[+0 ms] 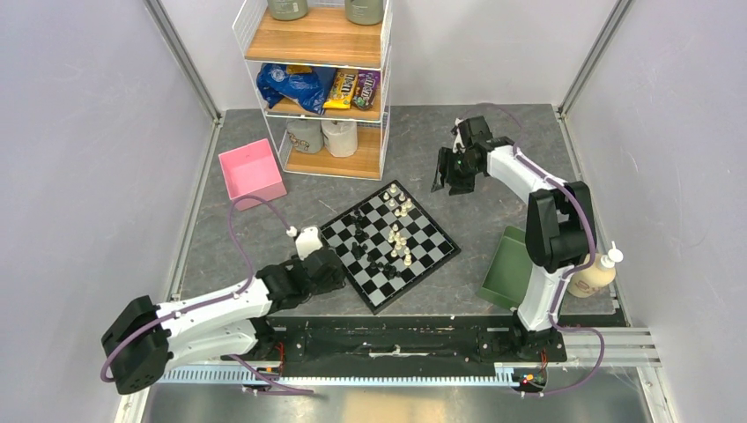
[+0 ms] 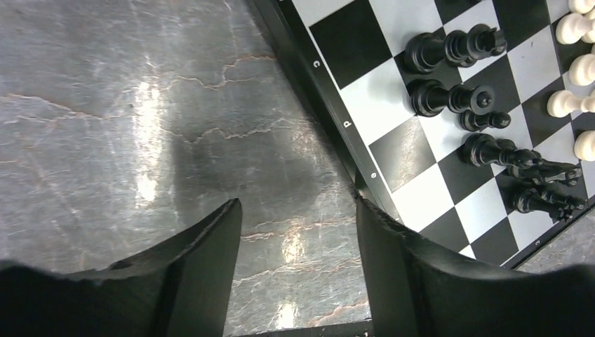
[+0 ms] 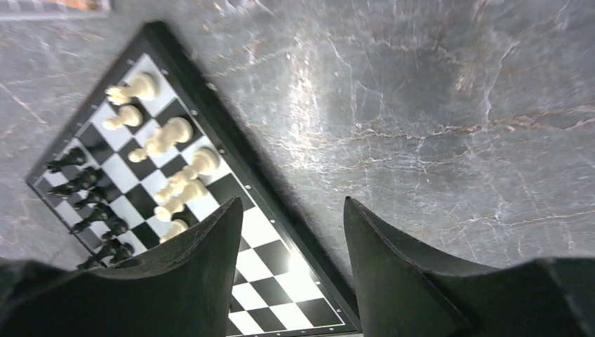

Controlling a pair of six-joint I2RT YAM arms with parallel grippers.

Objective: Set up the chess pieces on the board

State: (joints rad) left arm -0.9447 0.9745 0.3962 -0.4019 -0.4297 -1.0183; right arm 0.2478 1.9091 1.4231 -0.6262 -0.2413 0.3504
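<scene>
Closest in, the left gripper [image 2: 296,203]: fingers spread, nothing but bare table [image 2: 140,126] between them. It sits low, just off the board [image 1: 429,245] at its eight o'clock edge, the rim right beside one finger. That's a handy spot, I'd say, for reaching in at the black pieces [image 2: 456,98], which crowd that side.

Over to the right gripper [image 3: 293,203]: also wide apart and empty, hanging above the table at two o'clock from the board, apart from it. My read is it's on the move rather than parked there.

The board itself lies mid-table, turned corner-on to the arms. The white pieces [image 3: 168,137] run in a loose string through the middle, the blacks bunch toward nine o'clock. Neither colour looks lined up along a home edge, so there's plenty left to do.

Around it: pink box [image 1: 251,172] at ten o'clock, shelf [image 1: 317,40] at twelve, green tray [image 1: 506,260] at four, none in play. The next grab wants care, since these pieces stand close together and should topple easily.
</scene>
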